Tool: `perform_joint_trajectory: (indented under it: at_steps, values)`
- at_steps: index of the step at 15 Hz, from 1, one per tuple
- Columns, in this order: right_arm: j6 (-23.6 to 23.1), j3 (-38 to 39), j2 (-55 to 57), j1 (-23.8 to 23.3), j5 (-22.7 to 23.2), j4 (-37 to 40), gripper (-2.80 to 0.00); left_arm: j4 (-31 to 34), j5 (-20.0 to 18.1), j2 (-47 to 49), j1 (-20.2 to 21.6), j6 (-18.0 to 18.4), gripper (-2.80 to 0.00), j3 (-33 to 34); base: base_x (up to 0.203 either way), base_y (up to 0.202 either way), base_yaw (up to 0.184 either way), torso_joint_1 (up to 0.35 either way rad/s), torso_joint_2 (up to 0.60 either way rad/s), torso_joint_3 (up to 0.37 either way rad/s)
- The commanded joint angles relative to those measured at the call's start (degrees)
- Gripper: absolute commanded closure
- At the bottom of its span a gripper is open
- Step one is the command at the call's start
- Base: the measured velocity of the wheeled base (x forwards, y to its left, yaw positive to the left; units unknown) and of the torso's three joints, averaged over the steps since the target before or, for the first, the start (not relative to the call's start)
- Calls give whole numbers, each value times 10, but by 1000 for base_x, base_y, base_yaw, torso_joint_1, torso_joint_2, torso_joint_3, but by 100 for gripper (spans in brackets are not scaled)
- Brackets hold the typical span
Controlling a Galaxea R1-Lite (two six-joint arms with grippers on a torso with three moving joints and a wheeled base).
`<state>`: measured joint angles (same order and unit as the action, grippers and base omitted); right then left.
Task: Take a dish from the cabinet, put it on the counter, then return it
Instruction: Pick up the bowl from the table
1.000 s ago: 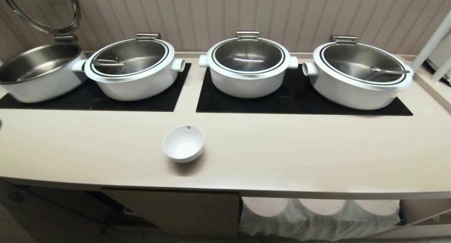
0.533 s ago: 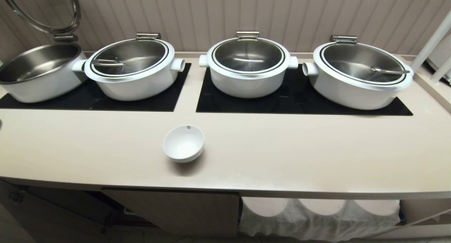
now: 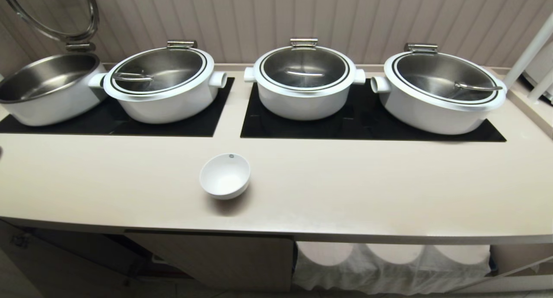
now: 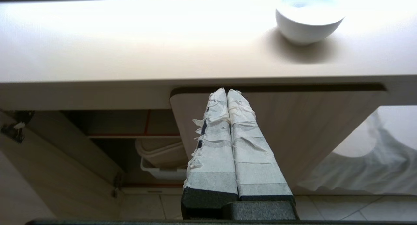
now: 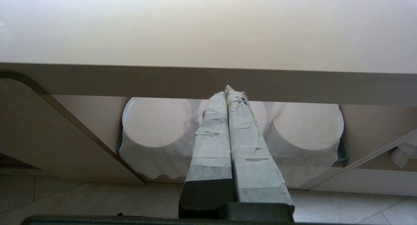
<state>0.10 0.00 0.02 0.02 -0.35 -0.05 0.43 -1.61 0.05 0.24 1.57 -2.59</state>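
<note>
Dish [image 3: 224, 175] sits upright on bench [image 3: 345, 190], near front edge, free of both arms. Left pincer [image 4: 227, 92] closed, empty, low before cabinet door [image 4: 293, 130]. Right pincer [image 5: 228, 90] closed, empty, parked under bench edge.

Risks:
- closed pincer reaching in nudges dish, slides it toward edge
- smooth rounded wall, rim grip may slip
- half-open door may block return path

4 white pots [image 3: 304, 82] on black panels [image 3: 367, 121], leftmost lid up.
</note>
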Motion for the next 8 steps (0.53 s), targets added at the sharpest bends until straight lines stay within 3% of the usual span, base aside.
perform_joint_trajectory:
  at_steps: [1, 4, 8]
  values:
    - [0, 0, 0, 0, 0, 0, 0, 30, -15, 0, 0, 0, 0, -46, 0, 0, 0, 0, 0, 0]
    - [0, 0, 0, 0, 0, 0, 0, 103, -28, 26, 0, -3, 0, -118, 0, 0, 0, 0, 0, 0]
    - [0, 0, 0, 1, 0, 0, 0, 110, -36, 113, 0, -26, 0, -175, 0, 0, 0, 0, 0, 0]
